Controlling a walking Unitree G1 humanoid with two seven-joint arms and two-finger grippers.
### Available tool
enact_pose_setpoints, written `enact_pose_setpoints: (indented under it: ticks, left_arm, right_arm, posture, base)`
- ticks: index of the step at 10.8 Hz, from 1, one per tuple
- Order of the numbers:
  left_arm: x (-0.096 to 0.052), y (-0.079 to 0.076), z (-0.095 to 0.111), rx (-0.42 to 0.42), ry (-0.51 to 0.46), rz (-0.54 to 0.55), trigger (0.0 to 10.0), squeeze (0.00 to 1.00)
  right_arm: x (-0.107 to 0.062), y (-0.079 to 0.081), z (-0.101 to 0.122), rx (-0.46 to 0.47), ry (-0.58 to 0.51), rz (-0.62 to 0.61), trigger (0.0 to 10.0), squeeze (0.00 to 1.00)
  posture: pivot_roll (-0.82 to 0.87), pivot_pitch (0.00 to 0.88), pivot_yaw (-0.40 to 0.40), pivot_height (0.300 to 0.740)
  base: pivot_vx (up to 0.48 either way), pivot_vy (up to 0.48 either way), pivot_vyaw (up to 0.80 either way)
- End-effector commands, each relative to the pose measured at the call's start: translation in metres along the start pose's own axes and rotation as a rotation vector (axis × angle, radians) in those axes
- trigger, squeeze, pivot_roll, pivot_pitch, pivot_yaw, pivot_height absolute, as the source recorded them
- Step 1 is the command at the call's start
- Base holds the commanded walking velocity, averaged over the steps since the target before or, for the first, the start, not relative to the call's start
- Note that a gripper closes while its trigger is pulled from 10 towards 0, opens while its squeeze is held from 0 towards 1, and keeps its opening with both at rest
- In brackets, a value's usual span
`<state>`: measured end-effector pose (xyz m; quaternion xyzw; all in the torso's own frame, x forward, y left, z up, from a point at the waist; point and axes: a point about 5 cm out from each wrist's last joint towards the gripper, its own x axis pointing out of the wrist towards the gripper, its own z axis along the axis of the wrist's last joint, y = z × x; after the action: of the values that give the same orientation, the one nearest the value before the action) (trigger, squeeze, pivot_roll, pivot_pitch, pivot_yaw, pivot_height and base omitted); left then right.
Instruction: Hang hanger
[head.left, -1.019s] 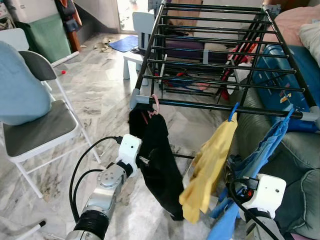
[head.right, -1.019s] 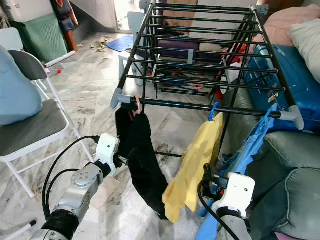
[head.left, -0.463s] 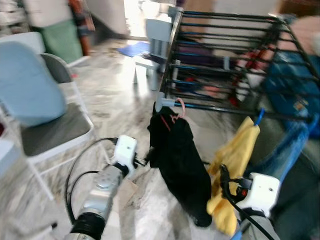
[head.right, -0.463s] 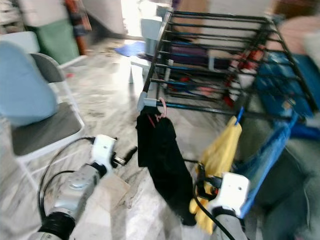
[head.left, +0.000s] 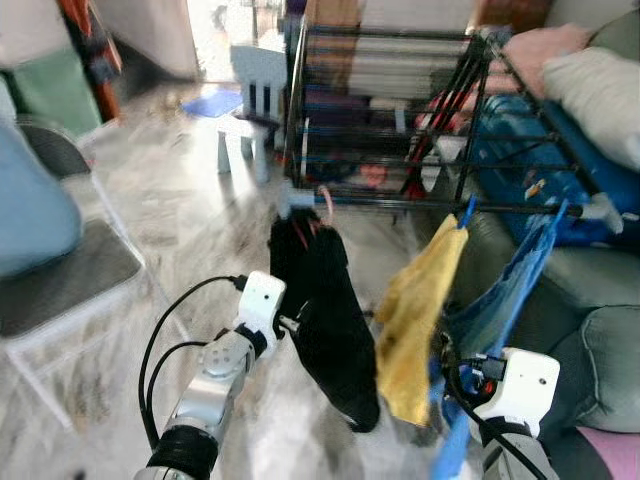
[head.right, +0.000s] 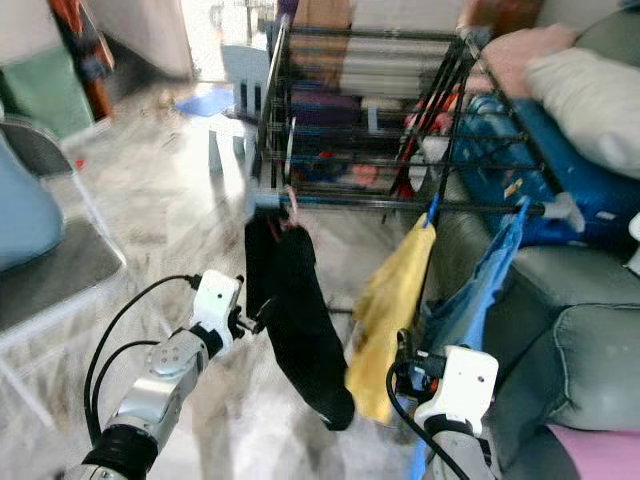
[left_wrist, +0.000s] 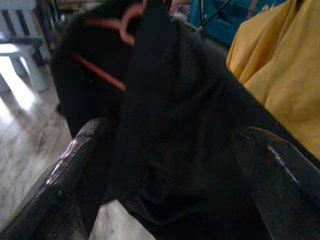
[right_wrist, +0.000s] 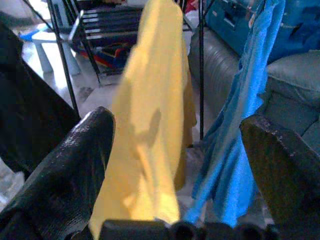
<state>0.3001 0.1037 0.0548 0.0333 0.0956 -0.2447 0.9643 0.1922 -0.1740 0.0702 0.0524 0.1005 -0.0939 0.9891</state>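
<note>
No writing, brand, number or sign can be read anywhere here. The blue suitcase (head.left: 520, 150) beside the drying rack (head.left: 420, 110) carries a few small pale stickers, but they are too blurred to make out.
</note>
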Motion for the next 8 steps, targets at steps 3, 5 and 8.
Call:
enact_pose_setpoints:
  ticks: [3,5,8]
  left_arm:
    - [0.0014,-0.0004,0.0021,0.011,0.005,0.003,10.0,0.00]
    - [0.0027,-0.0013,0.0029,0.011,-0.001,-0.003,10.0,0.00]
    - [0.0048,-0.0001,0.0039,-0.005,-0.004,0.002,10.0,0.00]
  right_arm:
    - [0.0002,-0.0017,-0.0013,-0.002,0.008,-0.007,10.0,0.00]
    - [0.0013,-0.0022,-0.0017,-0.003,0.009,-0.007,10.0,0.00]
    - [0.0018,-0.0026,-0.0023,-0.004,0.010,-0.007,10.0,0.00]
  posture:
    - [0.00,0.000,-0.016,0.740]
    - [0.00,0.000,-0.015,0.740]
    - [0.00,0.000,-0.015,0.740]
  base:
    - [-0.406,0.000,0.00]
    - [-0.367,0.000,0.00]
    - [-0.120,0.000,0.00]
